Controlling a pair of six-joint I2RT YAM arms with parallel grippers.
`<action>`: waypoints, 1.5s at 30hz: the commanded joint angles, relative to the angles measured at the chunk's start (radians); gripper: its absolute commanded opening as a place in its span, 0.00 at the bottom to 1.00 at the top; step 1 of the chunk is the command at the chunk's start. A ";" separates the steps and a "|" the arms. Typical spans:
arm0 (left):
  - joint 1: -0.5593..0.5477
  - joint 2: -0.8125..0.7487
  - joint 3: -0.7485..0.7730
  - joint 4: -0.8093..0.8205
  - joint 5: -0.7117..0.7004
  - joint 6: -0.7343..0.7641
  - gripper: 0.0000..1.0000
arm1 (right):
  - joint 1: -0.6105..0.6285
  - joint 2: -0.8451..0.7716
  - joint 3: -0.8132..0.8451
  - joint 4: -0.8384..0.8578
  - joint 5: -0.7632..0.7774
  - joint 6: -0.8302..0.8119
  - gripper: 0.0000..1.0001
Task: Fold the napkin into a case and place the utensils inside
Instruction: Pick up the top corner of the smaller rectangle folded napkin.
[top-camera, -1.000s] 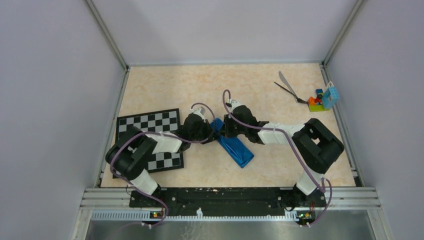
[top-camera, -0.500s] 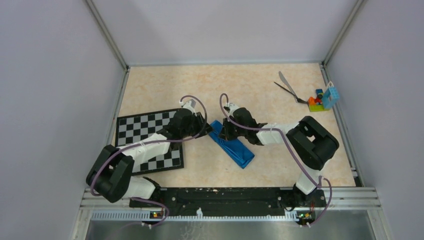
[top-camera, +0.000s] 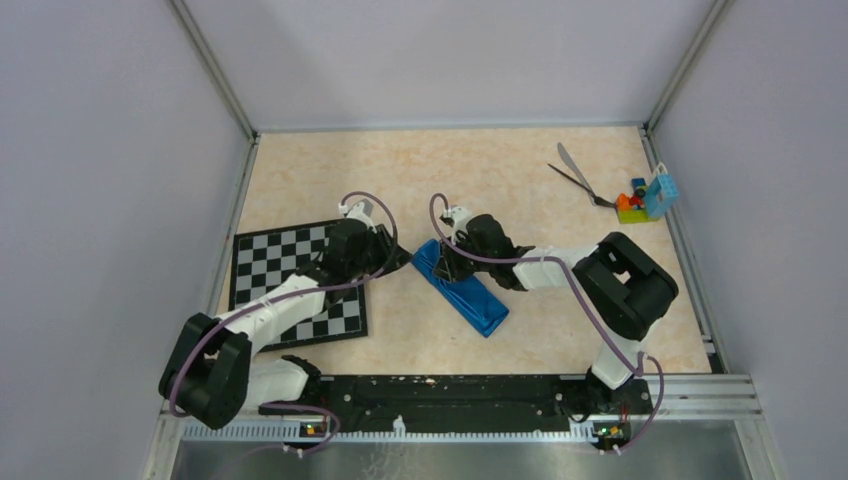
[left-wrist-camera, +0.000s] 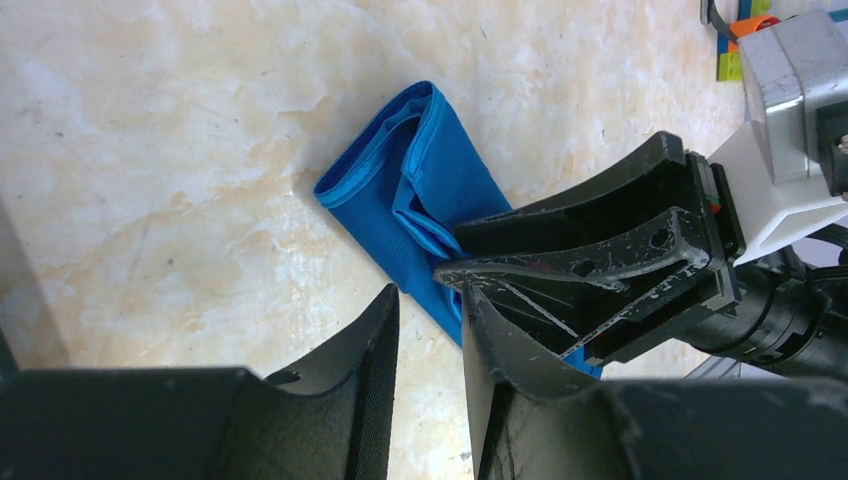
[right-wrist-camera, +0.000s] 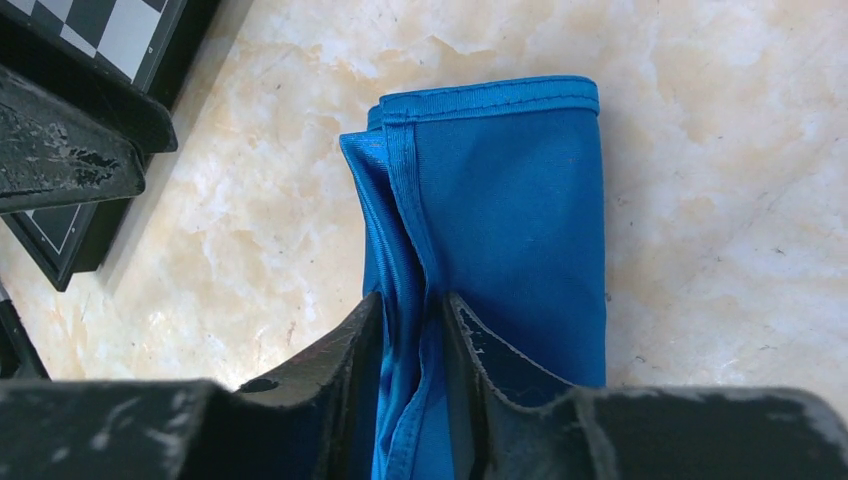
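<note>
The napkin lies folded as a narrow blue case (right-wrist-camera: 510, 220) on the desk (top-camera: 420, 180), just beside the right edge of the chessboard (top-camera: 275, 250). It slants away from the board, and the end closer to the board points toward the back of the desk.

At that end the right wrist view shows a stitched hem across the top. Several cloth layers are stacked along the long edge that faces the chessboard, parting a little into a slit. What lies inside the slit cannot be made out.

The right fingers (right-wrist-camera: 372, 320) are opening around that layered edge, with a ridge of blue cloth between them.

The left fingers (left-wrist-camera: 385, 320) hang between the chessboard's right edge and the case, their tips well above the desk. They stand a narrow gap apart with nothing between them. They do not touch the case.

The utensils (top-camera: 568, 161), one silver-grey and one thin and black, lie on the bare desk well apart from the chessboard, far off beyond the case. They cross each other at one end.

Just past them, farther again from the chessboard, sits a small heap of toy blocks (top-camera: 632, 205). A light-blue piece (top-camera: 661, 192) leans against the heap, and I cannot tell whether it is hollow.
</note>
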 joint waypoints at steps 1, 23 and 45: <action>0.007 -0.042 -0.026 -0.002 -0.015 0.022 0.35 | 0.001 -0.023 0.016 0.047 0.006 -0.076 0.30; 0.034 -0.127 -0.090 -0.019 -0.014 0.022 0.35 | 0.030 -0.009 0.101 0.049 0.069 -0.175 0.55; 0.043 -0.133 -0.103 -0.002 0.012 0.011 0.36 | 0.040 0.107 0.145 0.064 0.070 -0.167 0.30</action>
